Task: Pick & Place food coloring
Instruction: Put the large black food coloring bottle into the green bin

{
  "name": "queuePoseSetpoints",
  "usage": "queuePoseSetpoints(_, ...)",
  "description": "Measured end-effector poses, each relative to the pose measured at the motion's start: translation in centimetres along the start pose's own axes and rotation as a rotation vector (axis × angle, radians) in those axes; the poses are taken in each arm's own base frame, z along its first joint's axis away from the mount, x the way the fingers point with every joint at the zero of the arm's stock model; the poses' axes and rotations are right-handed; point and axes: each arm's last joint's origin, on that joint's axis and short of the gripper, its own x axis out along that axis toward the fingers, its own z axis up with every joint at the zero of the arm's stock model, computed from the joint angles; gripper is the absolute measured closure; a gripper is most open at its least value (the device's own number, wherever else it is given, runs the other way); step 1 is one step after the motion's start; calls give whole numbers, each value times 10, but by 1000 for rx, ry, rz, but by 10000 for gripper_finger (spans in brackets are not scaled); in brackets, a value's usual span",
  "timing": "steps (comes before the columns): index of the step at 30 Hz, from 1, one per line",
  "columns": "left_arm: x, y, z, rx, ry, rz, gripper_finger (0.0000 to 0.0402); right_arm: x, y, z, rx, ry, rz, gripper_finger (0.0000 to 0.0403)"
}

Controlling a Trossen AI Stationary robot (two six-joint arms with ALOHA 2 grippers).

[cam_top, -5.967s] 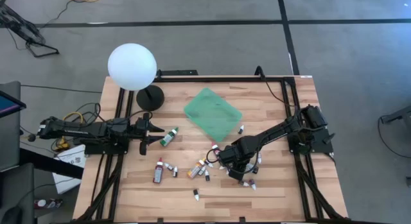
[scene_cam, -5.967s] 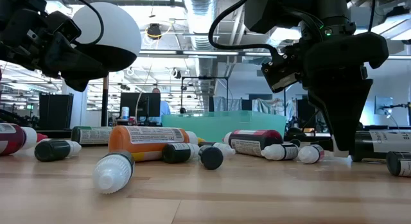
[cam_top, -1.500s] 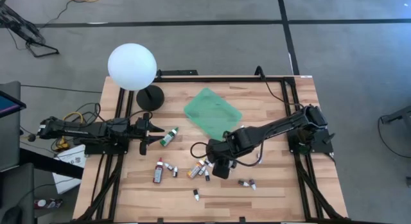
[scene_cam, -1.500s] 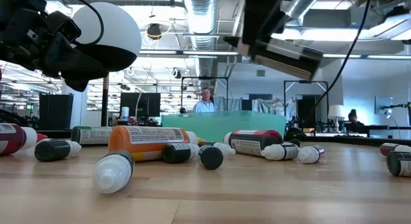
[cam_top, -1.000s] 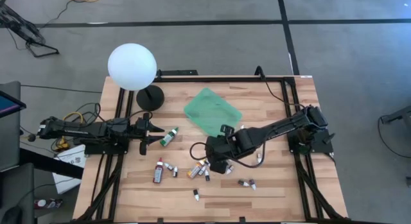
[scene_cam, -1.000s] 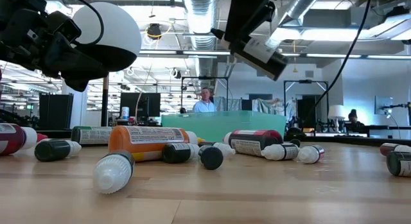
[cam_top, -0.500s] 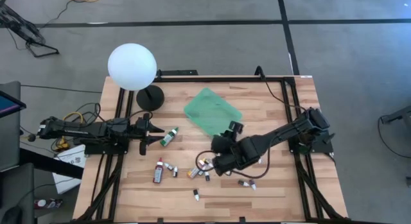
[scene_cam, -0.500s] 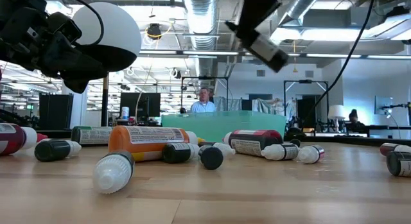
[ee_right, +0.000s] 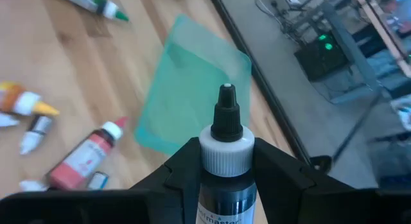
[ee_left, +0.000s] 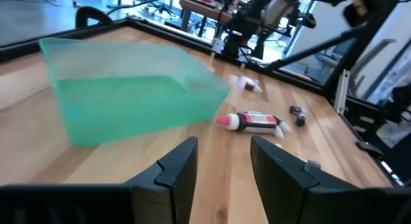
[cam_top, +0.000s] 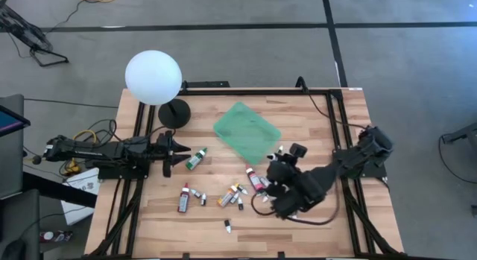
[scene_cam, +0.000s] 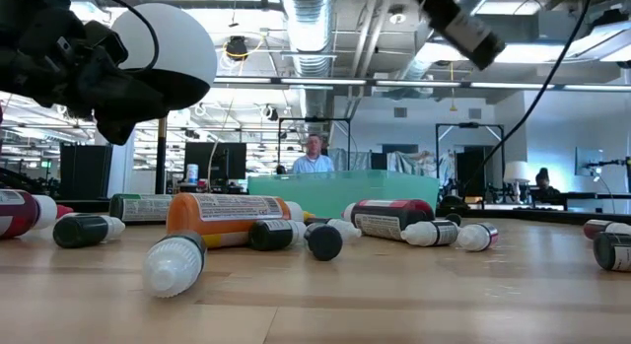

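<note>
The dark food-coloring bottle with a white collar and black dropper tip (ee_right: 226, 153) sits pinched upright in your right gripper (ee_right: 218, 161), raised off the table near the translucent green square tray (cam_top: 247, 131). Carry it over the tray centre, lower, then release. Left gripper (ee_left: 221, 166) waits, jaws spread and empty, at the table's left edge.

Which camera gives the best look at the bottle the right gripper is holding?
The right wrist view: the bottle stands in the lower middle of the frame, white collar and black tip clear, clamped in the right gripper. The high view hides it; the low view shows only part of it.
</note>
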Motion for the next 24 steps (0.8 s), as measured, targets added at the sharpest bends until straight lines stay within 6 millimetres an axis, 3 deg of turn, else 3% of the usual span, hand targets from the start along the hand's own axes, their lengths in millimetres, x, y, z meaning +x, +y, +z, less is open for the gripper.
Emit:
queuePoseSetpoints(14, 0, 1, 0, 12, -3, 24, 264, -49, -32, -16, 77, -135, 71, 285)
queuePoseSetpoints(24, 0, 1, -1, 30, 0, 30, 264, -39, -39, -42, 161, -161, 47, 285)
